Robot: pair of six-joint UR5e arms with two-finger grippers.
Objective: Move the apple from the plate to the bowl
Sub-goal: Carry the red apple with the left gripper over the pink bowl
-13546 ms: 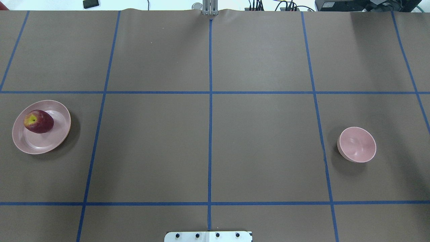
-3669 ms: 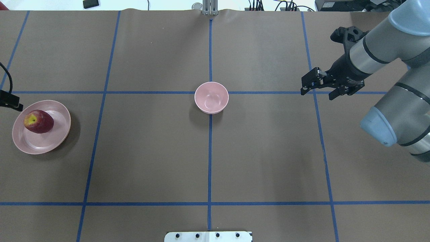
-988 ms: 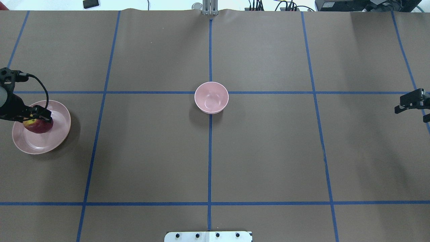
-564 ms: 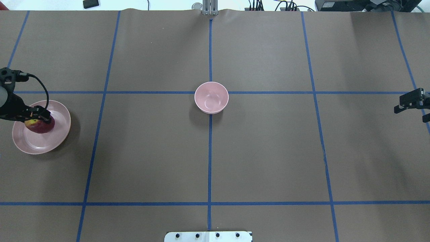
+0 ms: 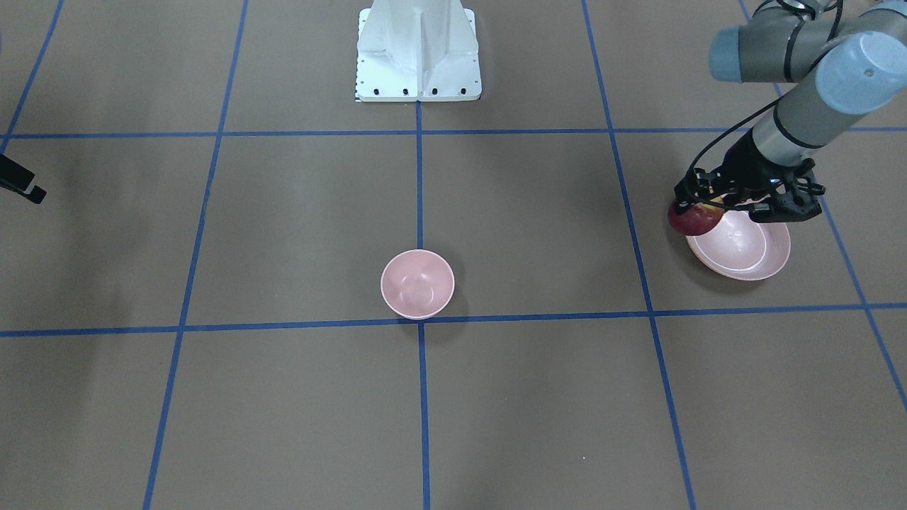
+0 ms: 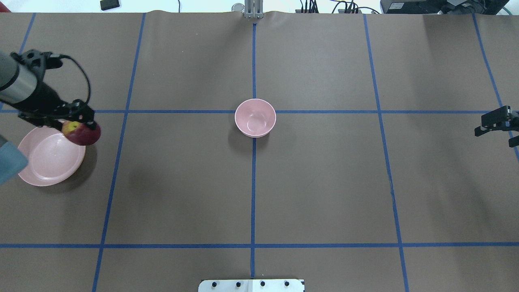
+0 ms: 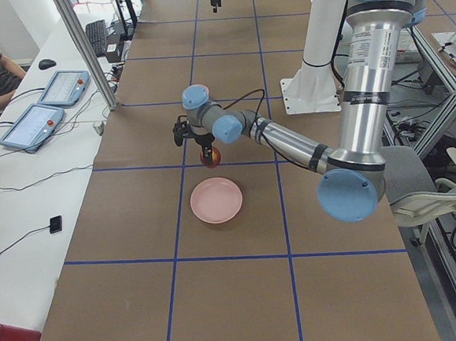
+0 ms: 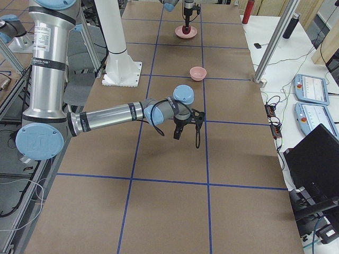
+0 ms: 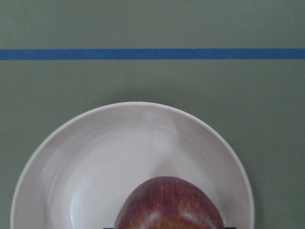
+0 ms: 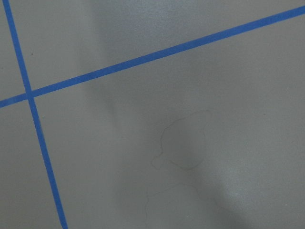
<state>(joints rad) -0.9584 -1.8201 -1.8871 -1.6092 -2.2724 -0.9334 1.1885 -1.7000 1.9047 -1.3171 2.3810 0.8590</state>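
Observation:
The dark red apple (image 6: 84,134) with its yellow patch is held in my left gripper (image 6: 79,123), which is shut on it. It hangs above the far right rim of the pale pink plate (image 6: 48,160), whose flat centre is bare. The left wrist view shows the apple (image 9: 169,205) above the plate (image 9: 119,157). In the front view the apple (image 5: 693,218) is over the plate's (image 5: 744,248) edge. The small deep pink bowl (image 6: 255,117) stands empty at the table's middle. My right gripper (image 6: 495,137) is open and empty at the right edge.
The brown table cover carries a grid of blue tape lines (image 6: 253,182). The robot's white base (image 5: 418,53) stands at the near middle edge. Operator tablets (image 7: 45,106) lie beyond the table's far side.
My left gripper, shut on the apple, has lifted it off the plate and carried it up and to the right over the rim. The right gripper has moved sideways.

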